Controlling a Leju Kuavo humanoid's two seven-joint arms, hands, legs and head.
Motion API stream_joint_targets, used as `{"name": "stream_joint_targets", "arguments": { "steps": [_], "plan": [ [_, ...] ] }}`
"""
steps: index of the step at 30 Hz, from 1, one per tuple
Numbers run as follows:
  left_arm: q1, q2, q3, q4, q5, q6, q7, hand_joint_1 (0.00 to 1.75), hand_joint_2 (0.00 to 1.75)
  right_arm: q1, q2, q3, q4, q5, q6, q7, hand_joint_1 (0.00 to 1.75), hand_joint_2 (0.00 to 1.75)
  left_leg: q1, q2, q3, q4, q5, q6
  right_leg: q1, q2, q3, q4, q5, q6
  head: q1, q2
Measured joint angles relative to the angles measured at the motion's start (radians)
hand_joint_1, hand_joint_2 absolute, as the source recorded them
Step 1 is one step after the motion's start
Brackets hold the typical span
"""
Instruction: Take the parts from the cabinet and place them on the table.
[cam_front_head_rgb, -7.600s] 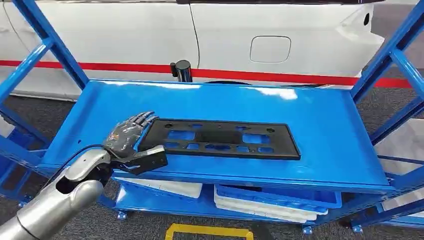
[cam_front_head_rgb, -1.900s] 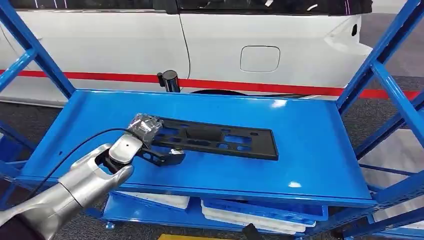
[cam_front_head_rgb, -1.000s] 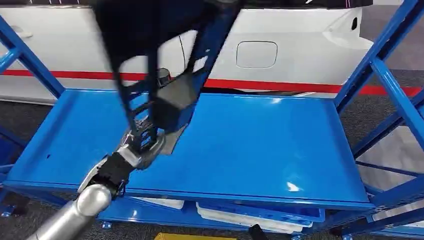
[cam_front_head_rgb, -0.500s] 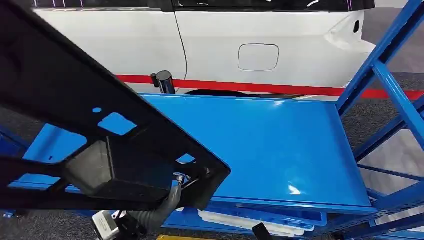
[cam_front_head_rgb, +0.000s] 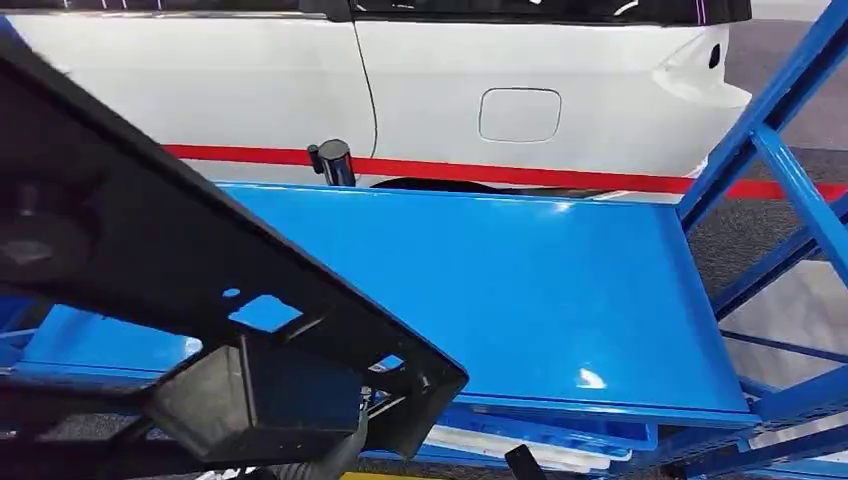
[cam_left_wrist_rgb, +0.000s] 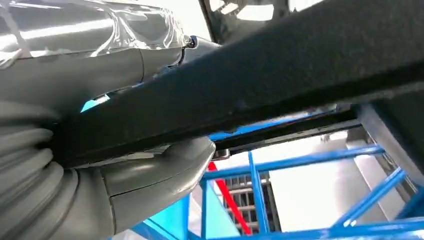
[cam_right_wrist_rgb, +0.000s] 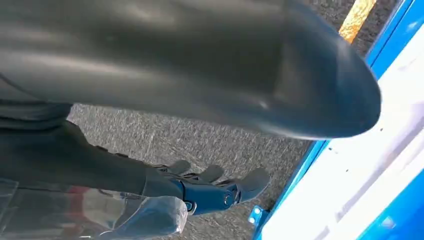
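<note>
The left hand (cam_left_wrist_rgb: 100, 165) is clamped on the black part (cam_front_head_rgb: 200, 300): in the left wrist view the thick grey thumb is pressed against one face of the part's dark bar (cam_left_wrist_rgb: 280, 75) and the wrapped fingers (cam_left_wrist_rgb: 90, 30) against the other. In the head view the part (a flat perforated plate) is raised clear of the blue shelf (cam_front_head_rgb: 520, 290) and fills the left half of the frame, tilted. The right hand (cam_right_wrist_rgb: 200, 192) is seen over grey floor, fingers extended and apart, nothing held. A white car (cam_front_head_rgb: 500, 90) stands behind the shelf.

Black part (cam_front_head_rgb: 150, 270), blue cabinet shelf (cam_front_head_rgb: 520, 290) — white car (cam_front_head_rgb: 450, 80), red stripe (cam_front_head_rgb: 560, 177).
</note>
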Motion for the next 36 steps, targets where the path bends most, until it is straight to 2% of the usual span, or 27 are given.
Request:
{"name": "stream_joint_targets", "arguments": {
  "steps": [1, 2, 3, 5, 6, 7, 8, 10, 11, 12, 15, 17, 18, 20, 21, 22, 23, 24, 25, 26, 27, 29, 31, 32, 33, 35, 36],
  "plan": [
    [-0.001, 0.000, -0.001, 0.000, 0.001, 0.000, 0.006, 1.75, 1.75, 0.000, 0.000, 0.000, 0.000, 0.000, 0.000, -0.001, 0.00, 0.00, 0.006, 0.002, 0.009, -0.008, 0.007, 0.010, -0.005, -0.001, -0.004, 0.009, -0.010, 0.005, 0.000, 0.000],
    [-0.001, 0.000, -0.001, 0.000, 0.005, 0.000, 0.009, 1.75, 1.75, 0.000, 0.000, 0.000, 0.000, -0.001, 0.000, -0.001, 0.00, 0.00, 0.005, 0.002, 0.009, -0.008, 0.008, 0.013, -0.004, -0.003, -0.016, 0.043, -0.035, 0.007, 0.001, 0.000],
    [0.000, -0.001, -0.002, 0.000, 0.016, -0.001, 0.010, 1.75, 1.75, 0.000, 0.000, 0.000, 0.000, -0.002, 0.000, -0.002, 0.00, 0.00, 0.005, 0.003, 0.009, -0.008, 0.008, 0.021, -0.003, -0.003, -0.047, 0.111, -0.075, 0.007, 0.003, 0.000],
    [0.004, -0.002, -0.003, 0.002, 0.041, -0.006, 0.007, 1.75, 1.75, 0.002, 0.002, 0.001, 0.000, -0.008, 0.000, -0.002, 0.00, 0.00, 0.001, 0.004, 0.008, -0.008, 0.007, 0.023, -0.003, -0.003, -0.128, 0.285, -0.149, 0.010, 0.005, 0.000],
    [0.006, -0.002, -0.003, 0.005, 0.047, -0.007, 0.005, 1.75, 1.75, 0.003, 0.003, 0.001, 0.000, -0.008, 0.000, -0.002, 0.00, 0.00, 0.000, 0.004, 0.009, -0.008, 0.007, 0.023, -0.003, -0.003, -0.154, 0.339, -0.160, 0.011, 0.005, 0.000],
    [0.008, -0.002, -0.003, 0.007, 0.051, -0.007, 0.005, 1.75, 1.75, 0.004, 0.004, 0.001, 0.000, -0.009, 0.000, -0.003, 0.00, 0.00, 0.000, 0.003, 0.010, -0.007, 0.006, 0.023, -0.003, -0.003, -0.154, 0.333, -0.144, 0.011, 0.005, 0.000],
    [0.009, -0.002, -0.003, 0.008, 0.053, -0.007, 0.004, 1.75, 1.75, 0.004, 0.004, 0.001, 0.000, -0.009, 0.000, -0.004, 0.00, 0.00, 0.000, 0.002, 0.011, -0.007, 0.006, 0.023, -0.003, -0.003, -0.128, 0.278, -0.108, 0.010, 0.005, 0.000],
    [0.009, -0.002, -0.003, 0.009, 0.055, -0.007, 0.003, 1.75, 1.75, 0.002, 0.003, 0.001, 0.000, -0.010, 0.000, -0.006, 0.00, 0.00, 0.001, 0.001, 0.017, -0.006, 0.002, 0.019, -0.004, -0.003, -0.038, 0.098, -0.024, 0.006, 0.005, 0.000],
    [0.009, -0.002, -0.003, 0.009, 0.056, -0.007, 0.002, 1.75, 1.75, 0.001, 0.004, 0.001, 0.000, -0.010, 0.000, -0.006, 0.00, 0.00, -0.001, 0.000, 0.018, -0.005, -0.001, 0.015, -0.004, -0.004, -0.002, 0.027, -0.009, 0.003, 0.006, 0.000],
    [0.009, -0.002, -0.003, 0.010, 0.056, -0.007, 0.002, 1.75, 1.75, -0.001, 0.005, 0.001, 0.000, -0.010, 0.000, -0.006, 0.00, 0.00, -0.009, 0.000, 0.014, 0.001, -0.006, 0.009, -0.001, -0.003, 0.003, 0.009, -0.011, -0.002, 0.005, 0.000],
    [0.010, -0.002, -0.003, 0.013, 0.060, -0.001, 0.007, 1.75, 1.75, 0.002, 0.007, 0.001, 0.000, -0.018, 0.000, -0.008, 0.00, 0.00, -0.005, 0.001, 0.013, -0.005, -0.002, -0.002, 0.005, -0.002, -0.002, 0.009, -0.008, -0.014, 0.004, 0.000],
    [0.009, -0.001, -0.003, 0.013, 0.069, 0.001, 0.016, 1.75, 1.75, 0.001, 0.008, 0.000, 0.000, -0.020, 0.000, -0.010, 0.00, 0.00, 0.000, 0.002, -0.002, 0.029, -0.031, -0.014, -0.002, -0.003, 0.000, 0.004, -0.003, -0.023, 0.003, 0.000],
    [0.009, -0.001, -0.002, 0.013, 0.073, 0.000, 0.019, 1.75, 1.75, 0.000, 0.011, 0.000, 0.000, -0.022, 0.000, -0.010, 0.00, 0.00, 0.001, 0.002, -0.033, 0.100, -0.072, -0.020, -0.002, -0.003, -0.001, 0.004, -0.003, -0.030, 0.001, 0.000],
    [0.010, 0.000, -0.002, 0.014, 0.075, -0.001, 0.028, 1.75, 1.75, 0.000, 0.014, 0.000, 0.000, -0.029, 0.000, -0.009, 0.00, 0.00, 0.003, 0.002, -0.114, 0.276, -0.146, -0.029, -0.001, -0.004, -0.002, 0.005, -0.004, -0.031, 0.000, 0.000],
    [0.011, 0.000, -0.003, 0.016, 0.075, -0.002, 0.032, 1.75, 1.75, 0.001, 0.014, 0.000, 0.000, -0.029, 0.000, -0.008, 0.00, 0.00, 0.004, 0.002, -0.143, 0.333, -0.156, -0.031, -0.001, -0.005, -0.002, 0.005, -0.004, -0.031, 0.000, 0.000],
    [0.011, 0.001, -0.003, 0.018, 0.075, -0.002, 0.034, 1.75, 1.75, 0.001, 0.015, 0.000, 0.000, -0.029, 0.000, -0.006, 0.00, 0.00, 0.005, 0.002, -0.148, 0.336, -0.145, -0.032, -0.001, -0.004, -0.002, 0.005, -0.004, -0.031, 0.000, 0.000],
    [0.011, 0.001, -0.003, 0.019, 0.075, -0.002, 0.039, 1.75, 1.75, 0.001, 0.015, 0.000, 0.000, -0.031, 0.000, -0.004, 0.00, 0.00, 0.007, 0.002, -0.130, 0.295, -0.116, -0.032, -0.002, -0.004, -0.001, 0.005, -0.004, -0.031, 0.000, 0.000],
    [0.010, 0.001, -0.003, 0.021, 0.074, -0.002, 0.044, 1.75, 1.75, 0.001, 0.017, 0.000, 0.000, -0.032, 0.000, -0.001, 0.00, 0.00, 0.007, 0.002, -0.092, 0.212, -0.071, -0.031, -0.002, -0.003, 0.001, 0.005, -0.004, -0.031, 0.000, 0.000],
    [0.008, 0.001, -0.003, 0.021, 0.074, -0.003, 0.052, 1.75, 1.75, 0.000, 0.019, 0.000, 0.000, -0.035, 0.000, 0.003, 0.00, 0.00, 0.007, 0.002, -0.035, 0.092, -0.018, -0.027, -0.002, -0.002, 0.004, 0.005, -0.005, -0.030, 0.000, 0.000],
    [0.006, 0.001, -0.003, 0.021, 0.075, -0.005, 0.059, 1.75, 1.75, 0.000, 0.020, 0.000, 0.000, -0.039, 0.000, 0.006, 0.00, 0.00, 0.007, 0.002, -0.005, 0.028, 0.003, -0.023, -0.002, -0.002, 0.004, 0.005, -0.005, -0.029, 0.000, 0.000],
    [0.003, 0.001, -0.003, 0.021, 0.076, -0.008, 0.064, 1.75, 1.75, 0.000, 0.022, 0.000, 0.000, -0.041, 0.000, 0.008, 0.00, 0.00, -0.002, 0.002, 0.006, -0.002, -0.004, -0.017, 0.006, -0.001, 0.001, 0.008, -0.008, -0.023, 0.000, 0.000],
    [0.004, 0.001, -0.005, 0.021, 0.081, -0.014, 0.072, 1.75, 1.75, 0.000, 0.023, 0.000, 0.000, -0.051, 0.000, 0.019, 0.00, 0.00, -0.005, 0.001, 0.001, 0.004, -0.003, -0.009, 0.003, -0.001, -0.001, 0.006, -0.005, -0.014, 0.001, 0.000],
    [0.004, 0.000, -0.005, 0.020, 0.084, -0.019, 0.073, 1.75, 1.75, 0.000, 0.024, 0.000, 0.000, -0.063, 0.000, 0.029, 0.00, 0.00, -0.002, 0.005, 0.006, -0.006, 0.006, 0.008, 0.003, 0.002, 0.000, 0.004, -0.004, 0.001, 0.001, 0.000],
    [0.003, 0.000, -0.006, 0.020, 0.087, -0.022, 0.074, 1.75, 1.75, 0.000, 0.024, -0.001, 0.000, -0.067, 0.000, 0.032, 0.00, 0.00, 0.000, 0.009, 0.010, -0.010, 0.010, 0.013, -0.003, -0.002, -0.005, 0.022, -0.021, 0.002, 0.002, 0.000],
    [0.003, 0.000, -0.006, 0.019, 0.093, -0.023, 0.076, 1.75, 1.75, 0.000, 0.024, -0.001, 0.000, -0.071, 0.000, 0.033, 0.00, 0.00, 0.001, 0.013, 0.010, -0.010, 0.010, 0.018, -0.001, -0.002, -0.027, 0.072, -0.056, 0.003, 0.005, 0.000],
    [0.005, 0.000, -0.007, 0.019, 0.107, -0.026, 0.078, 1.75, 1.75, 0.000, 0.024, -0.001, 0.000, -0.072, 0.000, 0.034, 0.00, 0.00, -0.001, 0.024, 0.010, -0.010, 0.009, 0.024, -0.001, -0.002, -0.109, 0.249, -0.138, 0.006, 0.007, 0.000],
    [0.005, 0.000, -0.008, 0.019, 0.115, -0.028, 0.079, 1.75, 1.75, 0.002, 0.024, -0.001, 0.000, -0.072, 0.000, 0.036, 0.00, 0.00, -0.002, 0.029, 0.010, -0.009, 0.009, 0.024, -0.001, -0.002, -0.138, 0.310, -0.155, 0.008, 0.007, 0.000]
  ]
}}
